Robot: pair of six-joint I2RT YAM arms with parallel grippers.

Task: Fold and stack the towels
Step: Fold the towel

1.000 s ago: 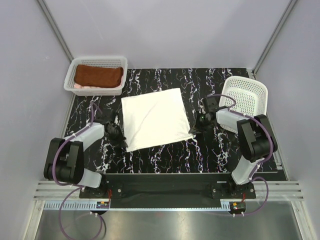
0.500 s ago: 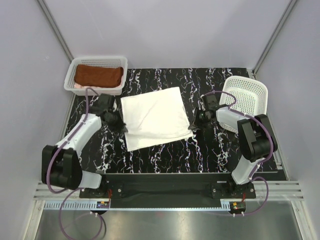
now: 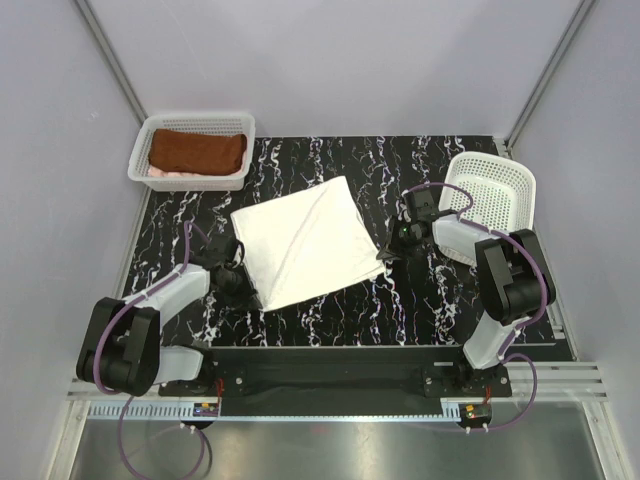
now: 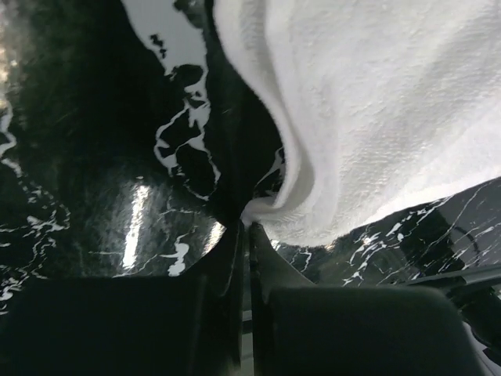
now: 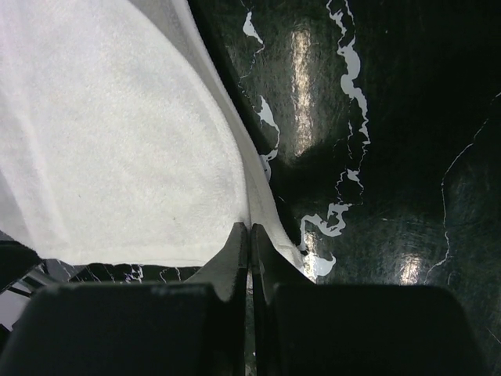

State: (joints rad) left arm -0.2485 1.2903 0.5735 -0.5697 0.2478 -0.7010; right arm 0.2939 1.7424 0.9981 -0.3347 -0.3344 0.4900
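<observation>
Soft, light and limp, to judge by the white towel (image 3: 300, 245): likely to sag and drape wherever unsupported, yet thick enough at the hem to pinch without slipping. Spread flat about the middle of the desk (image 3: 330, 315), turned askew to its edges. Best taken at corners, two at once, to keep an edge taut through a fold. Pinched at the corner nearest the front left by the left gripper (image 4: 244, 235), pressed together on a bunched curl of cloth. Pinched at the right-hand corner by the right gripper (image 5: 250, 235), likewise closed on the hem.

Further out, at the far left corner, a white basket (image 3: 190, 125) holding a folded brown towel (image 3: 197, 152) on top of a pink towel (image 3: 160, 173), seen only as a sliver. At the right edge, a second basket (image 3: 490, 190), standing upright, empty. Both clear of the white towel, out of the way of a fold. Closest things to mind: the arms' own cables (image 3: 436, 192).
</observation>
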